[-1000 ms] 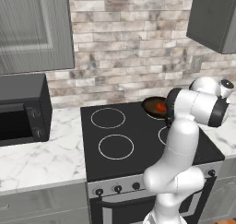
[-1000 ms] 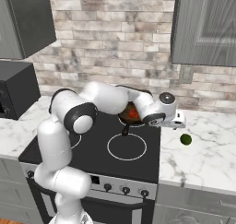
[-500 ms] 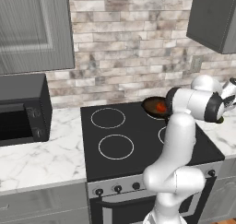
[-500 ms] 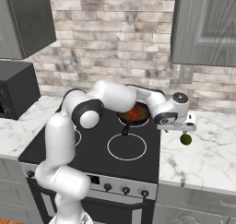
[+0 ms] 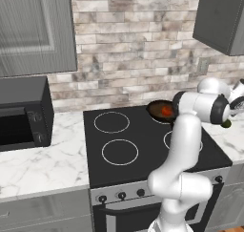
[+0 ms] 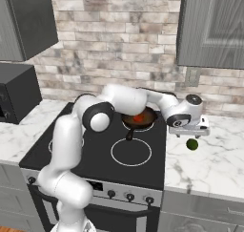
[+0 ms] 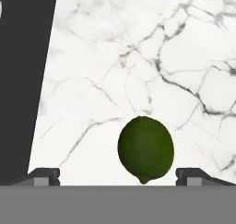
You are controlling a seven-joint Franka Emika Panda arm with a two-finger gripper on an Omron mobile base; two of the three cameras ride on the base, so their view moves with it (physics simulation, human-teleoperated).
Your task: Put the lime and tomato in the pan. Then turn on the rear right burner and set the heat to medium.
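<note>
On the marble counter (image 7: 138, 57) right of the cooktop (image 6: 95, 150), you have one lime (image 7: 145, 148) below the released gripper's (image 7: 117, 176) tips; one tomato (image 6: 138, 118) sits in the pan (image 6: 138, 120).

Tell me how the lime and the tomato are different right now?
Colour: the lime is dark green, the tomato is red-orange.
Place: the lime lies on the white marble counter to the right of the stove, while the tomato already sits inside the pan on the cooktop.
The end effector hangs right above the lime, open; it is well away from the tomato.
Both are small and roundish, much smaller than the pan.
</note>
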